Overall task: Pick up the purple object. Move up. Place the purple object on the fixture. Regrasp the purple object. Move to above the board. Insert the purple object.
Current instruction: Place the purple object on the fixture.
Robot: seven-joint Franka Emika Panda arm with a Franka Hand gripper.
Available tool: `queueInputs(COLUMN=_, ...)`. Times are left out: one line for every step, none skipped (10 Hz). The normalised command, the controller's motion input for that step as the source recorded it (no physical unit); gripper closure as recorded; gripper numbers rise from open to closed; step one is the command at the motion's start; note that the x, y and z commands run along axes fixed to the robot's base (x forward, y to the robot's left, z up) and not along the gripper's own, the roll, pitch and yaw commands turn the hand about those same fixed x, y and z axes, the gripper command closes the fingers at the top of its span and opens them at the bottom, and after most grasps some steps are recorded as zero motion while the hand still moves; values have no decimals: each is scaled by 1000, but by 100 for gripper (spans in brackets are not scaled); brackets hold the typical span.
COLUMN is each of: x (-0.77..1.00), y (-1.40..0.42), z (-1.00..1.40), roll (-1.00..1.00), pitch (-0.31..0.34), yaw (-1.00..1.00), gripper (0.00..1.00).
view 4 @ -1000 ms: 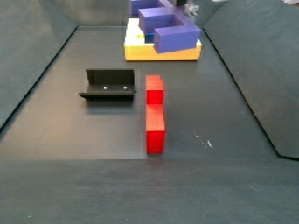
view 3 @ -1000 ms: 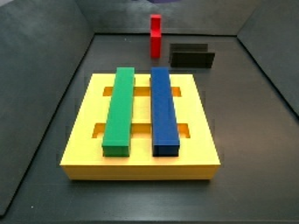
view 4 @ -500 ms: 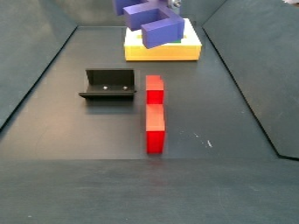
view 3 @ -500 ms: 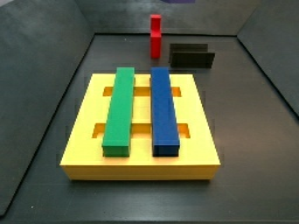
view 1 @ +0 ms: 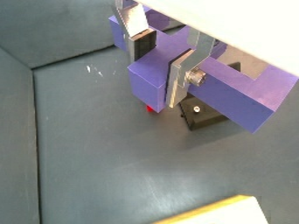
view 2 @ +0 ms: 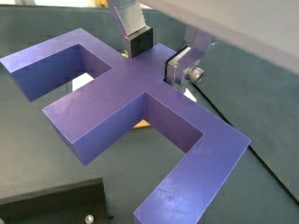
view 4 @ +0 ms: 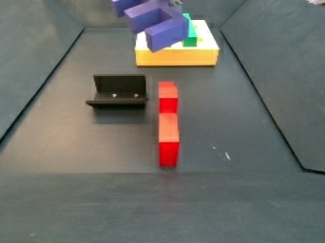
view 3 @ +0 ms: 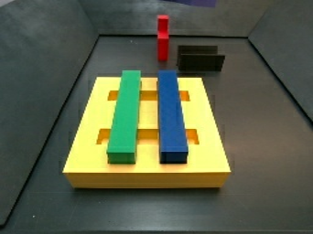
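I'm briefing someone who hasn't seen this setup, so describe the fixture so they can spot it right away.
Start at the yellow board carrying the green bar and blue bar. Past its far edge, beside the upright red bar, sits the fixture: small, black, boxy, with a raised back edge. The gripper holds the purple object beyond the board.
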Motion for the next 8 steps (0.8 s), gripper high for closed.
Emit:
queueInputs(x=760, y=-189, z=74, roll=-234, pitch=343, yaw=303, gripper=100)
queueInputs(x=663, y=-243, z=74, roll=-143, pitch=229, yaw=440, gripper=100)
queueInputs(x=589, y=-289, z=49, roll=-106, pitch=166, yaw=526, gripper=100)
queueInputs(x=531, y=-283, z=31, roll=-134, pitch=157, yaw=557, gripper=100)
queueInputs(x=503, y=-274, z=0, roll=-174, pitch=166, yaw=571, gripper=100)
queueInputs(x=460, y=-269, z=0, roll=-234, pitch=189, yaw=583, gripper=100)
queueInputs(x=391, y=-131, z=0, roll=-463, pitch=220, yaw=523, gripper=100)
queueInputs(x=380, y=-63, z=-46, roll=-566, pitch=237, yaw=477, gripper=100)
